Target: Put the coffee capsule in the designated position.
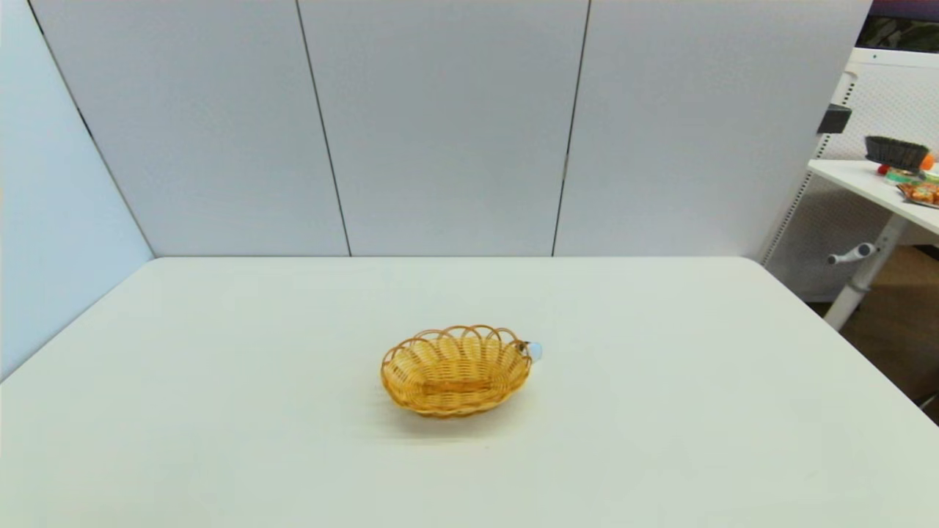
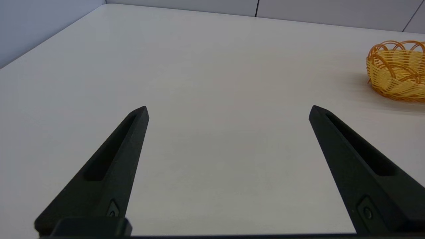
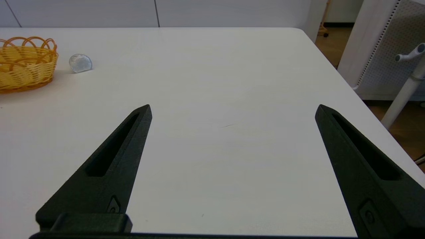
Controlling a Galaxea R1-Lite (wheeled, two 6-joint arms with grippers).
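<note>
- On the white table point(image 1: 220, 411), near its middle, sits a wicker basket point(image 1: 455, 370); the coffee capsule point(image 1: 534, 351) lies just beside the basket's right rim, on the tabletop and not yet inside.
- Capsule on its side, long axis roughly level, pale round face point(image 3: 80, 63) turned toward the right arm.
- Right gripper point(image 3: 232, 113): fingers spread wide, empty, low over bare table, capsule well off toward the basket. Judged the nearer arm, with a clear line to it.
- Left gripper point(image 2: 229, 111): fingers likewise wide apart, empty; basket point(image 2: 396, 71) stands between it and the capsule, which its view hides.
- Surface smooth, matte. Grey partition panels point(image 1: 440, 125) behind; another table point(image 1: 873, 183) to the right.
</note>
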